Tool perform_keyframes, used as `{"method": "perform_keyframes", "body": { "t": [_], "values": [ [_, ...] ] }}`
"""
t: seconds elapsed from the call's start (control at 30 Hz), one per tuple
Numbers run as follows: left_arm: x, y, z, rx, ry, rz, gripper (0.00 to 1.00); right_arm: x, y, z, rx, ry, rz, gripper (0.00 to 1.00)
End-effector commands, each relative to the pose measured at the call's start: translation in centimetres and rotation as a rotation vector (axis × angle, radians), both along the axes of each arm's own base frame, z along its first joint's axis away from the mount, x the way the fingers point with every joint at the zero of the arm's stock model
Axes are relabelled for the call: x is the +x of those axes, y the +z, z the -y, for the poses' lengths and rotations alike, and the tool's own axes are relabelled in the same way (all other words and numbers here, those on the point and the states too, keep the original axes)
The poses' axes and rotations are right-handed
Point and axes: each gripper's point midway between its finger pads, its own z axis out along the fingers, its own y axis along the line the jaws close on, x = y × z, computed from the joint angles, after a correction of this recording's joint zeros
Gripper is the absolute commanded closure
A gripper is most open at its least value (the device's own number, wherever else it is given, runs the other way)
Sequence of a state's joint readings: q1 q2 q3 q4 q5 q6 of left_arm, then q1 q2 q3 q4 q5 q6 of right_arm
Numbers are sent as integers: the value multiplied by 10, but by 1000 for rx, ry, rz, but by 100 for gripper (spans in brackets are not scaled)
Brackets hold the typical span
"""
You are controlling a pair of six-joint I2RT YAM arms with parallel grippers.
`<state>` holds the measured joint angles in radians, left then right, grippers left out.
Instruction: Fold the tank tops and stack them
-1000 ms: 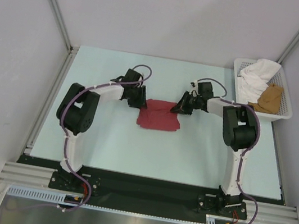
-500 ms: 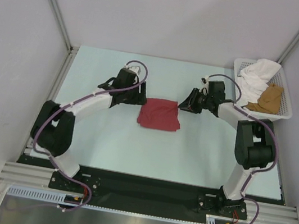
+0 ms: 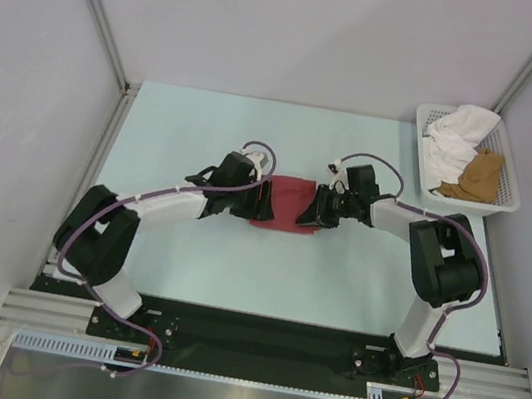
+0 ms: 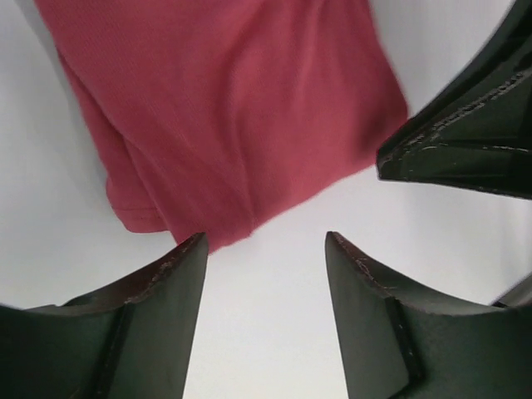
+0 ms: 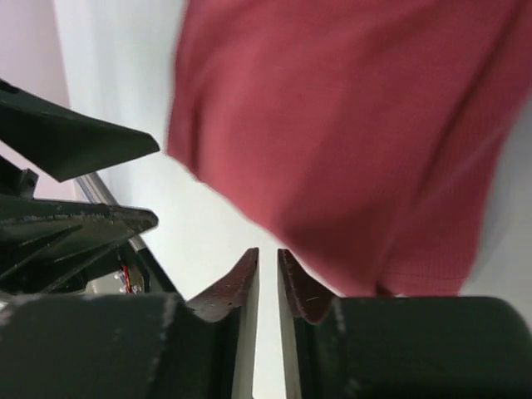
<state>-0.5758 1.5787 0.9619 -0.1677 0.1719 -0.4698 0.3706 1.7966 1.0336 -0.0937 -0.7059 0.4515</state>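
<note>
The left gripper, jaws apart and empty, sits at the left edge of the red top, the right gripper, jaws a slit apart and empty, at its right edge, the tan top well off to its right in the basket.

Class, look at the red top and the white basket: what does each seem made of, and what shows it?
The red top: soft matte cloth, likely knit; fine texture and folds show. The white basket: probably rigid plastic, going by its mesh walls.
</note>
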Motion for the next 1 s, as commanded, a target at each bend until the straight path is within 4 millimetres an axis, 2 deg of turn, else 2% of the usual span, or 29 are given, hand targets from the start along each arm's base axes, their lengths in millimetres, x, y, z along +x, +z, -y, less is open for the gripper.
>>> {"method": "perform_keyframes", "body": {
  "t": [0.0,0.03,0.13,0.17,0.27,0.37,0.4,0.43,0.5,0.53,0.57,0.6,0.73,0.8,0.9,0.97],
  "values": [
    [9,-28,-7,35,57,-45,38,8,-31,15,-32,-48,-54,82],
    [12,-45,-19,74,95,-75,40,10,-44,27,-43,-81,-83,85],
    [17,-75,-60,210,229,-90,45,11,-53,44,-59,-135,-107,89],
    [16,-82,-72,246,257,-91,46,15,-52,51,-78,-158,-94,90],
    [14,-87,-85,273,282,-103,48,19,-51,63,-151,-189,-67,90],
    [17,-71,-81,230,272,-56,44,23,-45,68,-182,-212,-36,88],
    [12,-70,-81,222,264,-57,40,24,-39,69,-182,-215,-21,87],
    [13,-58,-78,201,260,-28,37,23,-37,70,-184,-215,-14,83],
    [9,-50,-79,198,252,-9,32,24,-29,71,-199,-222,15,80],
    [8,-41,-78,186,249,14,29,24,-28,75,-222,-230,27,73],
    [5,-40,-80,185,244,14,27,24,-25,75,-229,-229,41,68],
    [3,-32,-77,163,229,30,25,23,-20,74,-236,-229,60,57],
    [-3,-20,-72,121,201,48,16,21,-12,71,-248,-216,97,44],
    [-4,-14,-66,88,185,53,14,22,-10,66,-238,-205,104,44],
    [3,-5,-60,71,184,63,14,20,-10,53,-225,-171,101,48],
    [5,-9,-59,84,185,41,16,19,-12,44,-226,-145,100,49]
  ]
}}
